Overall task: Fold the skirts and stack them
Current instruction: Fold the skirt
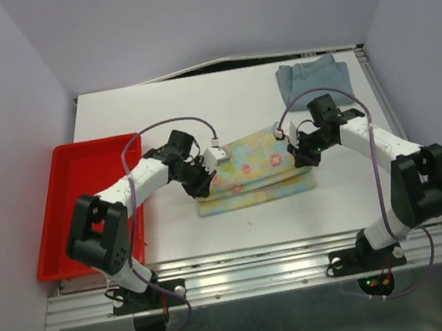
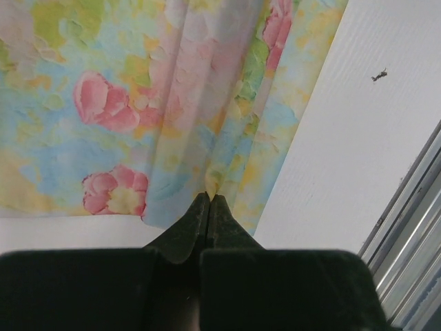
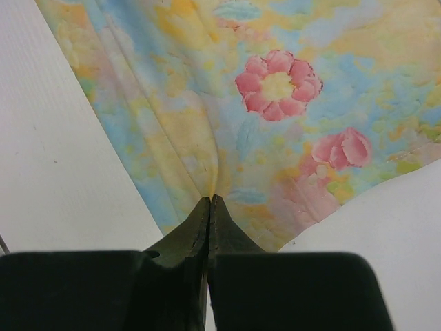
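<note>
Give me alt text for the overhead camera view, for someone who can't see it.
The left end effector and right end effector each pinch an end of the floral skirt on a white table. The denim skirt lies far right; a red tray sits left.

You've got both arms bent inward toward each other; left fingers (image 2: 187, 234) and right fingers (image 3: 185, 234) both clamped tight.

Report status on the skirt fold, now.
Left gripper shut on floral skirt, left edge; right gripper shut on its right edge. Blue skirt lies far right, apart. Red tray at far left, apart from the cloth.
</note>
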`<state>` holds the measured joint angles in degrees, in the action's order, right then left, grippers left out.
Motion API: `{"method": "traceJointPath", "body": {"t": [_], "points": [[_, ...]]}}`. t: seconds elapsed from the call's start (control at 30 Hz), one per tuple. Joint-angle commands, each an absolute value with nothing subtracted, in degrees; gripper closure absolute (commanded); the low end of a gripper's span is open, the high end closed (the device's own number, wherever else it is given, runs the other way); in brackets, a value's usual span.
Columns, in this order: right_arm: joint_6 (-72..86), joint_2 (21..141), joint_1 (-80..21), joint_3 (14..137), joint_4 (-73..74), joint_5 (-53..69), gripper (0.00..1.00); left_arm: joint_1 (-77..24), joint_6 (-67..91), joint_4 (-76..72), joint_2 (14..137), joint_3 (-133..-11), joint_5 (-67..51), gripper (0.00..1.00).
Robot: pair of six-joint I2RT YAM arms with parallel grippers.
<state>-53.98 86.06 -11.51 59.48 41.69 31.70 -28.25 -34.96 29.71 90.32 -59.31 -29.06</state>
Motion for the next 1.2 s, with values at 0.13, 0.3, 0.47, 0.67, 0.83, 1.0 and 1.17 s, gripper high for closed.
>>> {"method": "traceJointPath", "body": {"t": [0.13,0.3,0.47,0.67,0.83,1.0,1.17], "points": [[-54.1,83.6,-11.4,59.3,39.4,30.1,0.99,-28.3,-33.3,26.7,90.4,-57.0,-23.7,0.94],[-57.6,82.1,-11.4,61.4,46.2,31.4,0.77,-28.3,-35.2,28.7,85.1,-56.5,-26.6,0.46],[-61.4,76.2,-11.4,61.3,52.6,34.7,0.49,-28.5,-38.4,32.6,76.6,-56.3,-32.2,0.28],[-46.2,76.9,-11.4,66.5,47.5,34.7,0.5,-28.6,-35.6,30.6,75.2,-58.6,-33.3,0.33],[-43.2,87.4,-12.0,72.1,49.2,33.9,0.49,-29.0,-32.3,29.5,82.9,-61.4,-33.6,0.41],[-46.1,89.4,-12.0,67.7,45.9,29.1,0.5,-31.1,-34.3,28.3,87.8,-61.2,-30.8,0.44],[-46.3,91.7,-12.0,66.2,46.2,27.9,0.47,-32.4,-35.2,27.8,90.7,-60.9,-28.7,0.44]]}}
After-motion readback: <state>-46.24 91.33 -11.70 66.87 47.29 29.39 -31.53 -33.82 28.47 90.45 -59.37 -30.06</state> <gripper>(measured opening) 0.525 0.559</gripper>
